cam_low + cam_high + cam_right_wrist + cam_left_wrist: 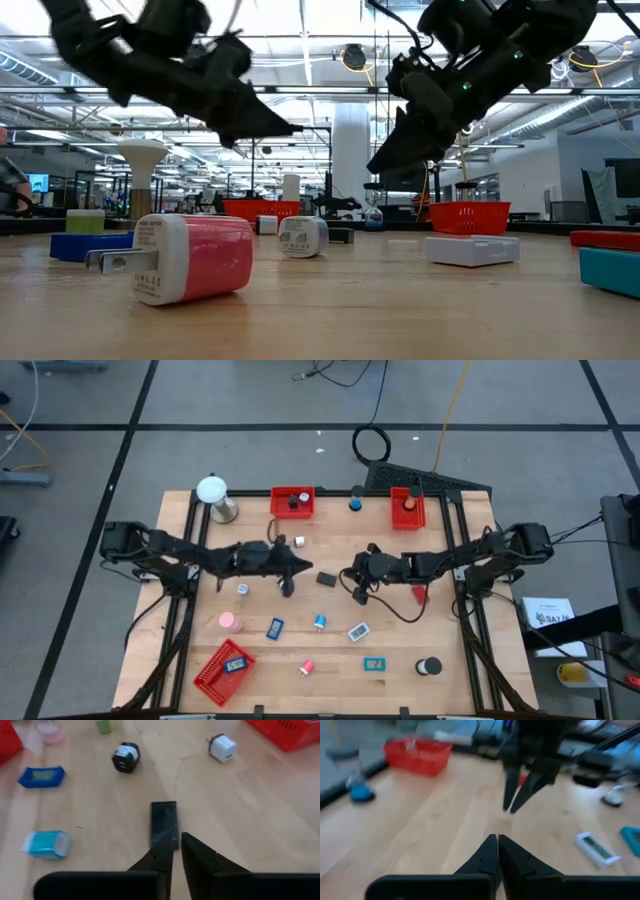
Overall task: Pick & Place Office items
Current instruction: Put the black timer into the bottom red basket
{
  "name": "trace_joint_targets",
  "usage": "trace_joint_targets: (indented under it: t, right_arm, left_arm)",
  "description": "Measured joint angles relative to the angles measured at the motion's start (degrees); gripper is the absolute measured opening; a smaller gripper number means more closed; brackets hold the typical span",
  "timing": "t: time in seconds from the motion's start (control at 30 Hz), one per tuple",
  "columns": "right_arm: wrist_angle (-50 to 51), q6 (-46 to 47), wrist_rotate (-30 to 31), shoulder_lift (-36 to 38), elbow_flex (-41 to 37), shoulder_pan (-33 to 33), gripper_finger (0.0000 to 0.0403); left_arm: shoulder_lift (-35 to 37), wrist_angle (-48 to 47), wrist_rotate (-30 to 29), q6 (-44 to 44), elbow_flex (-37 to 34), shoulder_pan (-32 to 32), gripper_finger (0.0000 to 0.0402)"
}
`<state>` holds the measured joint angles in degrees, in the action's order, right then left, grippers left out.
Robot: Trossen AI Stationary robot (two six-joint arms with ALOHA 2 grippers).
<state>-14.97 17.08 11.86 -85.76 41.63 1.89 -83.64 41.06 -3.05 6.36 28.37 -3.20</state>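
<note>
Right wrist view shows the black flat piece (164, 824) at frame centre, just ahead of the narrowly parted right end effector (176, 851). Left end effector (497, 840) closed, empty, mid-frame. Wooden table (460, 680); low view: open lab hall.

A robotics lab: wooden bench (400, 660), grey floor (200, 400), exposed ceiling pipes (320, 95) and strip lights.

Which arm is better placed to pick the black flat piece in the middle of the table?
The right, probably. The right gripper hangs just at the black flat piece, pointing at it. The left gripper is shut and beside it.
</note>
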Motion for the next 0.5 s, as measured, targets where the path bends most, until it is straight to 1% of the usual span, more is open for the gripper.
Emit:
trace_joint_targets:
  t: [0.07, 0.17, 0.27, 0.4, 0.5]
  right_arm:
    - [-0.9, 0.3, 0.1, 0.0, 0.0, 0.9, 0.0065]
    - [-3.8, 0.2, 0.2, -1.8, 0.0, 1.6, 0.0103]
    - [-6.7, -0.4, 0.1, -5.1, 0.4, 1.4, 0.0146]
    - [-5.1, -3.0, 1.7, -8.3, 2.6, 1.1, 0.0201]
    - [-6.7, -5.8, 1.5, -10.4, 5.2, 1.1, 0.0236]
  left_arm:
    - [0.0, 7.0, 0.0, -1.0, -3.3, 0.9, 0.0004]
    - [0.0, 12.9, 0.0, -1.1, -6.3, 1.5, 0.0017]
    - [0.0, 14.2, 0.0, -0.3, -7.1, 1.4, 0.0024]
    - [0.0, 13.9, 0.0, -0.2, -7.2, 1.3, 0.0026]
    - [0.0, 13.5, 0.0, -0.2, -7.2, 1.3, 0.0026]
